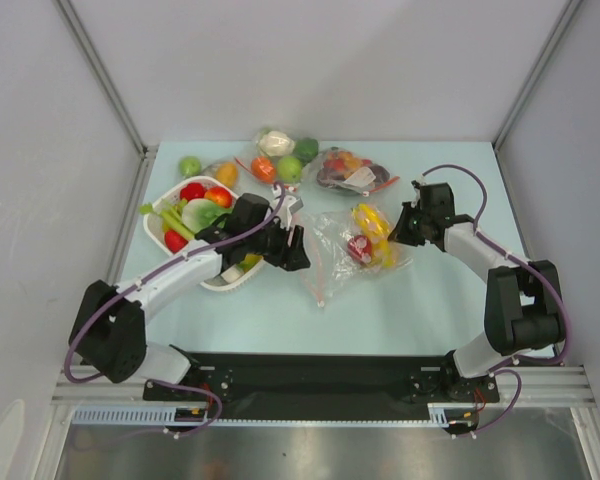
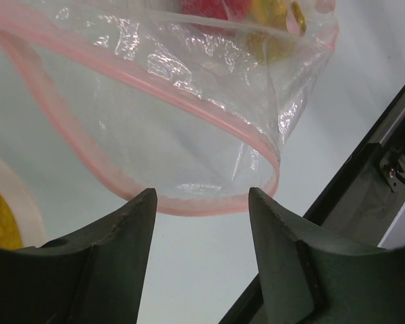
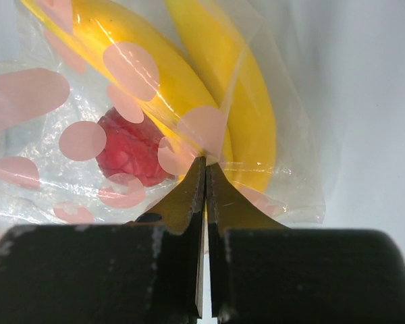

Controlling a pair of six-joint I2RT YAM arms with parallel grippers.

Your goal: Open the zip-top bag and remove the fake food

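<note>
The clear zip-top bag lies mid-table, its pink-stripped mouth gaping toward my left gripper. That gripper is open, its tips just short of the rim with nothing between them. Fake food sits deep in the bag: a yellow banana bunch and a small red piece. My right gripper is at the bag's far end. In the right wrist view it is shut, pinching the pink-dotted plastic beside the banana and the red piece.
A white basket with red peppers, tomato and leek stands left of the bag, under my left forearm. At the back lie a bag of dark purple items, a bag with cauliflower, and loose green and orange fruit. The black base rail runs along the near edge.
</note>
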